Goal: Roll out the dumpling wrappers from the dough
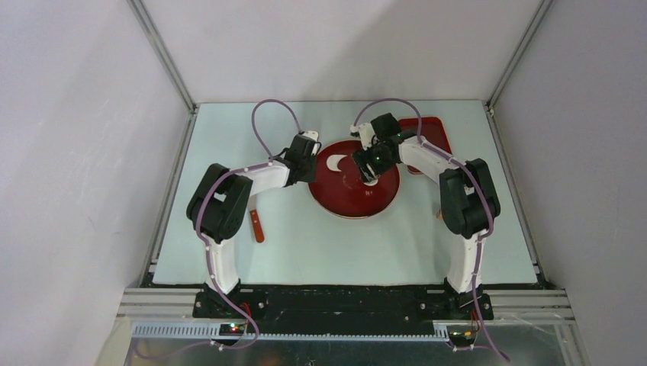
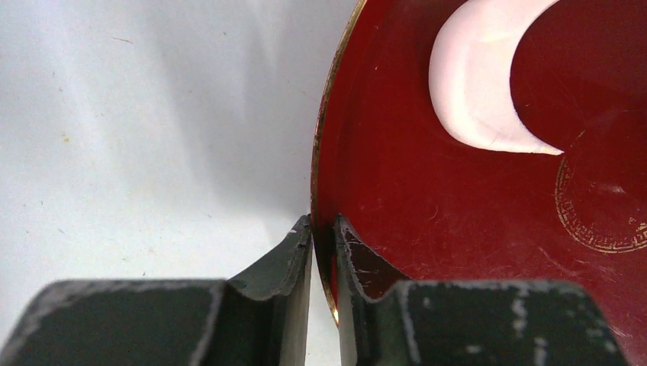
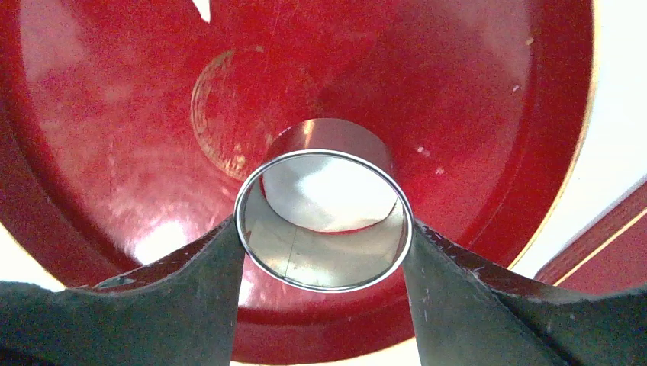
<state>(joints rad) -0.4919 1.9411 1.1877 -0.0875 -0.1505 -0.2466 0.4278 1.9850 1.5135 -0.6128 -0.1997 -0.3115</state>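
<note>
ring cutter [image 3: 324,268] between right fingers [image 3: 191,305], over plate [image 3: 114,114]

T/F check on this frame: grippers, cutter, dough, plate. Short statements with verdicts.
1. The left gripper is clamped on the rim of the red plate. True.
2. The right gripper is empty. False: it holds the ring cutter between its fingers.
3. Inside the ring cutter, white dough is visible. True.
4. The crescent dough scrap lies off the plate. False: it lies on the red plate.
</note>
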